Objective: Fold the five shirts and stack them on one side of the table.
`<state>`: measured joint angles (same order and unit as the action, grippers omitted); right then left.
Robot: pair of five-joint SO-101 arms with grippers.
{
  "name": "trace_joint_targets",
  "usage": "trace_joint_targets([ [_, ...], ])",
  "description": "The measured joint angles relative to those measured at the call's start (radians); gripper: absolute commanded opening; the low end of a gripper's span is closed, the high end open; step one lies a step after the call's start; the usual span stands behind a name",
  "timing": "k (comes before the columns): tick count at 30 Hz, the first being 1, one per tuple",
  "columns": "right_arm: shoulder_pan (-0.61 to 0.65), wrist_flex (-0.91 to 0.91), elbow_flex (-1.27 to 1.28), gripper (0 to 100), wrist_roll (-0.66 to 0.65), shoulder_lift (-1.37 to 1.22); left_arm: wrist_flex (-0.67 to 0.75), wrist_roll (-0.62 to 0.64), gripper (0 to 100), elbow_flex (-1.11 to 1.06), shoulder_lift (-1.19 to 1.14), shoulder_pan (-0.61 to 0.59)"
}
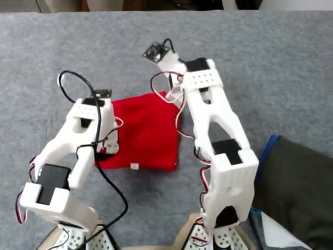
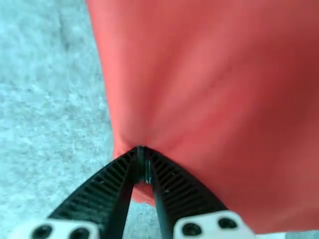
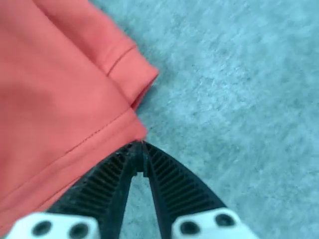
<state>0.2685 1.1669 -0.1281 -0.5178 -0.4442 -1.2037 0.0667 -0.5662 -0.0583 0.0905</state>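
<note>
A red shirt (image 1: 147,133) lies folded flat on the grey carpeted table (image 1: 270,67), between the two arms. The left gripper (image 2: 141,151) is shut on nothing at the red shirt's (image 2: 214,99) left edge, with the fingertips against the fabric. At the far right corner of the red shirt (image 3: 55,99), the right gripper (image 3: 140,145) is shut on the hem, beside a folded sleeve cuff (image 3: 132,69). In the high view the arms stand over the shirt's left edge and far right corner and hide their fingers.
A dark shirt (image 1: 299,190) lies at the near right of the table, with a blue strip (image 1: 269,148) along its left edge and a white piece (image 1: 278,232) near the front. Bare grey carpet stretches across the far half and the left side.
</note>
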Motion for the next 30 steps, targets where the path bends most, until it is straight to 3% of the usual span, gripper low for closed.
trace_joint_targets([
  [13,0.052,-0.095,0.068,0.9,0.0,0.026,0.032,0.003,2,-0.012,0.0,0.0],
  [17,0.063,-0.155,0.04,0.8,0.0,-0.083,0.032,0.003,2,-0.012,0.0,0.0],
  [30,0.025,0.199,-0.822,0.7,-0.031,-0.623,0.04,0.003,2,-0.018,0.002,-0.025],
])
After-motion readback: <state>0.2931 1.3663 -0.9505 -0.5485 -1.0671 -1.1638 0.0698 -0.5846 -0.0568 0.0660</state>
